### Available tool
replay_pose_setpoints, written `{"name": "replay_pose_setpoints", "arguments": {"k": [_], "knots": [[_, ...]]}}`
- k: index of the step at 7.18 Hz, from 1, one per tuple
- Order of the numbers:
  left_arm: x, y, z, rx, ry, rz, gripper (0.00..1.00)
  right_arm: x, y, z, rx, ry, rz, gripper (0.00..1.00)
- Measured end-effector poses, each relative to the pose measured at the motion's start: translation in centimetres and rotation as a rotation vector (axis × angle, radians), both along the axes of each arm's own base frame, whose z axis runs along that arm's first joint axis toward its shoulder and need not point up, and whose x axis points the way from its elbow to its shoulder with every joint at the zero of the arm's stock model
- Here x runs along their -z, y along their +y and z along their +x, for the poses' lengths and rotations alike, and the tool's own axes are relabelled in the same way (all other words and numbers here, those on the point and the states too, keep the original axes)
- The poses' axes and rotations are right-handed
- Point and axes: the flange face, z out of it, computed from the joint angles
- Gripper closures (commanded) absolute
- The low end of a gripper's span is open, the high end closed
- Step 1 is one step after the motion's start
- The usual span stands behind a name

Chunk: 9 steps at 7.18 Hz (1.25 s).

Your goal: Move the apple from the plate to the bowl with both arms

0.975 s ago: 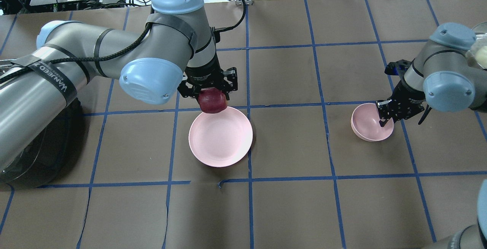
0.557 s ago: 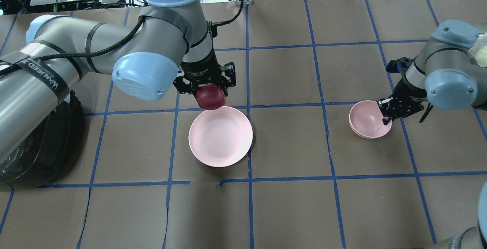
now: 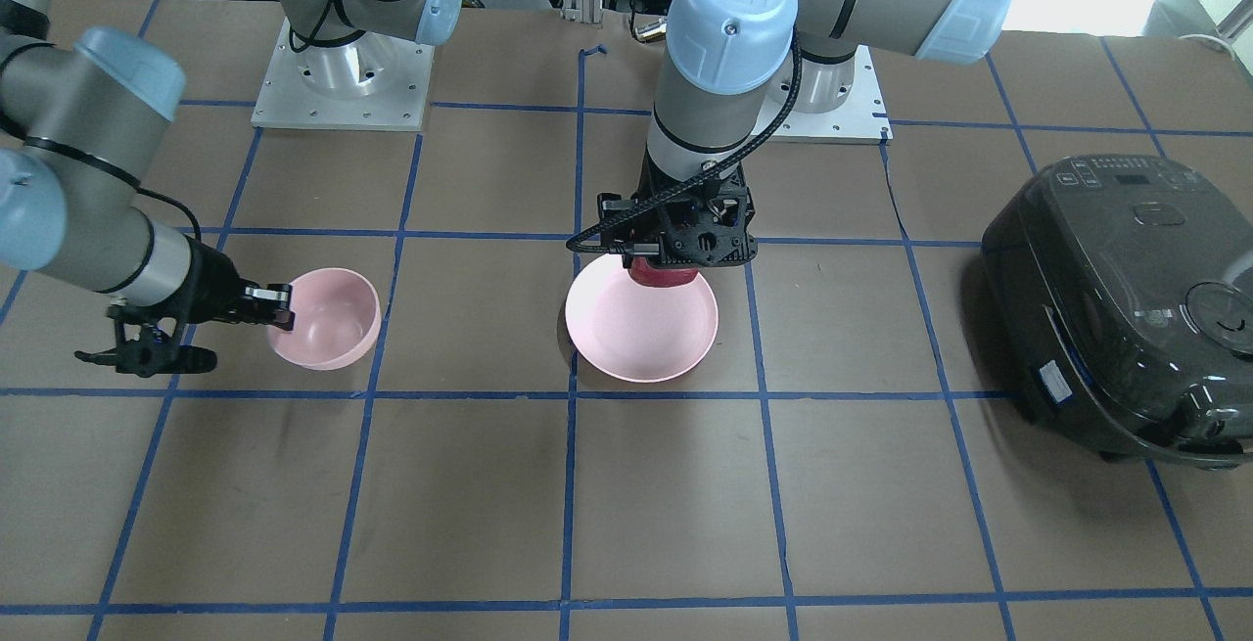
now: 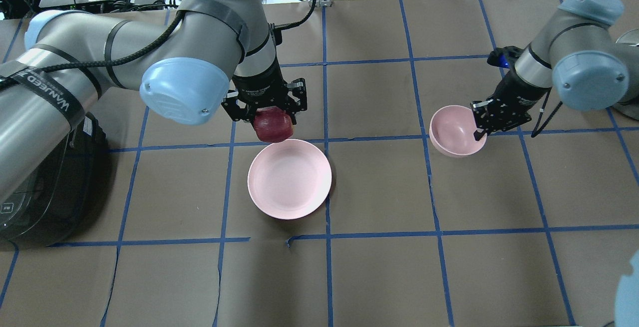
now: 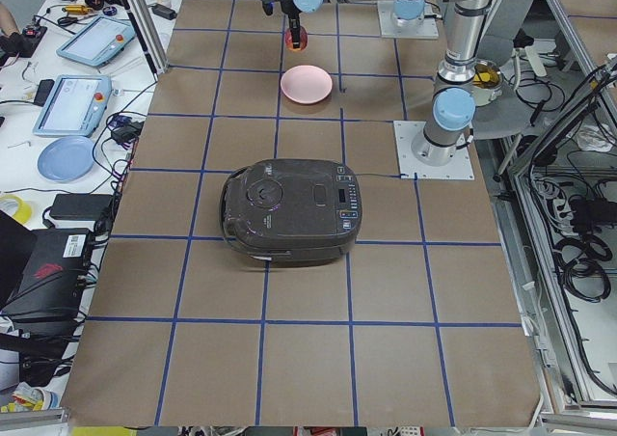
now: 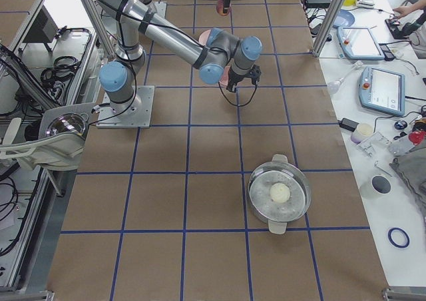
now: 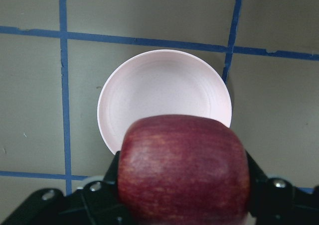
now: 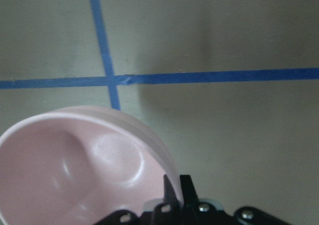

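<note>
Position of parts: the left claw (image 4: pixel 266 113) points straight down and is clamped on the apple (image 4: pixel 273 126), one finger on each side of the fruit. The apple hangs in the air, clear of the plate (image 4: pixel 289 179). In the left wrist view the dark red fruit (image 7: pixel 183 168) fills the lower part of the picture, and the plate (image 7: pixel 164 93) lies below it with nothing on it.

The plate sits flat on the brown bench (image 4: pixel 379 277), close to a crossing of the blue tape lines.

The right claw (image 4: pixel 480 128) is closed on the rim of the bowl (image 4: pixel 452 132), on the side of the bowl away from the plate. The right wrist view shows the two fingers (image 8: pixel 172 195) pinching the rim, one inside the wall and one outside. Nothing lies in the bowl (image 8: pixel 75 170). The base of the bowl is clear of the bench.

Bowl and plate are well apart, with one tape line running between them. In the front-facing view the bowl (image 3: pixel 328 320) is on the picture's left and the plate (image 3: pixel 641 338) is near the middle.

A black rice cooker (image 3: pixel 1116 298) stands on the bench on the robot's left, well apart from the plate.
</note>
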Motion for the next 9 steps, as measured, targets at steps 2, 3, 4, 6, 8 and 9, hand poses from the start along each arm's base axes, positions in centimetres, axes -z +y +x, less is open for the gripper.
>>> {"name": "replay_pose_setpoints", "arguments": {"k": [2, 3, 4, 6, 8, 9], "knots": [[0.4, 0.1, -0.3, -0.030, 0.002, 0.010, 1.00, 0.9, 0.5, 7.7, -0.002, 0.022, -0.026, 1.00], [0.8, 0.1, -0.4, -0.050, 0.001, 0.016, 1.00, 2.6, 1.5, 9.3, -0.001, 0.026, -0.022, 1.00], [1.2, 0.1, -0.6, -0.064, -0.002, 0.022, 1.00, 4.0, 2.4, 10.3, 0.013, 0.032, -0.036, 1.00], [2.5, -0.1, -1.1, -0.113, -0.011, 0.041, 1.00, 5.0, 3.3, 11.4, 0.037, 0.040, -0.039, 1.00], [3.4, 0.3, -2.5, -0.153, -0.021, 0.056, 1.00, 5.2, 3.8, 11.7, 0.040, 0.041, -0.029, 0.87], [3.7, 0.7, -3.5, -0.167, -0.024, 0.056, 1.00, 5.2, 4.0, 11.8, 0.041, 0.036, -0.015, 0.35]]}}
